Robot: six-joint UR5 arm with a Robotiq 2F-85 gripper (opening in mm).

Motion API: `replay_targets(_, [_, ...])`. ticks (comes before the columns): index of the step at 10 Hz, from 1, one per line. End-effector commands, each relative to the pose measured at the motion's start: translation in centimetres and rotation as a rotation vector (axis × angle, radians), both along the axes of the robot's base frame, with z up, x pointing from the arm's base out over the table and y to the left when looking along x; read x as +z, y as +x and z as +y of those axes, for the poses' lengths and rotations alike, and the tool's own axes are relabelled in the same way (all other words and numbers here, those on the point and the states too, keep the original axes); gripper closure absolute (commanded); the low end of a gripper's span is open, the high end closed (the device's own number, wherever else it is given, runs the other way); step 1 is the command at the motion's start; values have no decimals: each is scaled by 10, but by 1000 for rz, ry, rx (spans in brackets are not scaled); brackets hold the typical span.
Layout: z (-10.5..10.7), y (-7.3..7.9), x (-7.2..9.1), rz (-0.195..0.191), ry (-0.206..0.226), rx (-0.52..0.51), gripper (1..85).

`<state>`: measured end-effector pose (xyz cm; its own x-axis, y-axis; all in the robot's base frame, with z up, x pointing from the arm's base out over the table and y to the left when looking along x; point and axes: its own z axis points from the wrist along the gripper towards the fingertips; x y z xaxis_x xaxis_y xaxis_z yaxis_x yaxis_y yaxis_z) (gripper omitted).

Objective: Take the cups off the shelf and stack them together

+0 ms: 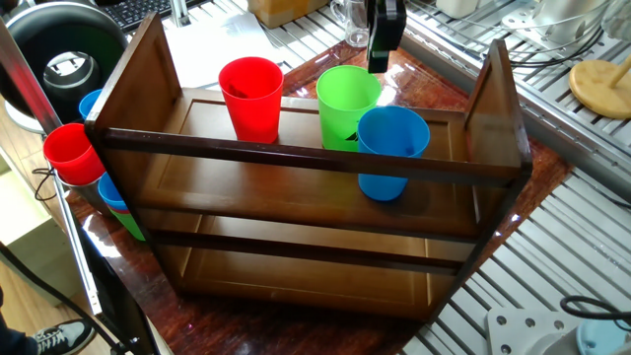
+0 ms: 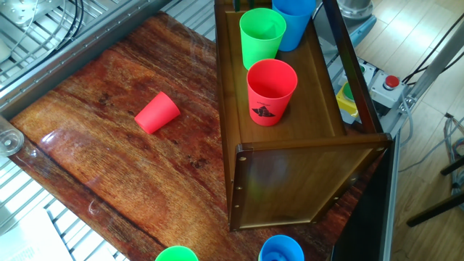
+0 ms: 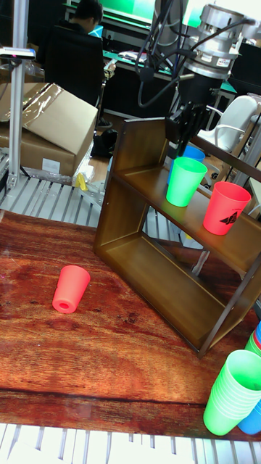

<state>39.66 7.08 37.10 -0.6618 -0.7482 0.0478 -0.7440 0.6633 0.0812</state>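
Observation:
Three cups stand on the top tier of the dark brown shelf [image 1: 296, 156] [image 2: 304, 181] [image 3: 116, 196]: a red cup [image 1: 251, 97] [image 2: 271, 90] [image 3: 226, 208] with a black mark, a green cup [image 1: 347, 104] [image 2: 262, 36] [image 3: 183, 181] and a blue cup [image 1: 392, 148] [image 2: 293, 18] [image 3: 193, 153]. Another red cup [image 2: 157, 113] [image 3: 70, 288] lies on its side on the table, well apart from the shelf. My gripper [image 1: 378, 61] [image 3: 181, 134] hangs just behind and above the green cup, open and holding nothing.
A slanted column of nested red, blue and green cups [image 1: 79, 158] [image 3: 235, 391] leans beside the shelf's end. The glossy wooden tabletop [image 2: 109, 167] is ringed by metal slats. A black round device [image 1: 59, 49] and glassware [image 1: 355, 25] sit behind.

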Motion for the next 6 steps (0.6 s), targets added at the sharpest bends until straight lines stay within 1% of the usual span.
replay_targets(1, [10,-23,10,39,-1,-22,560])
replay_targets(3, [18,-37,16,51,3,-40,543])
replay_targets(4, [20,-40,16,53,2,-45,543])
replay_targets(6, [25,-45,1,43,19,-48,543])
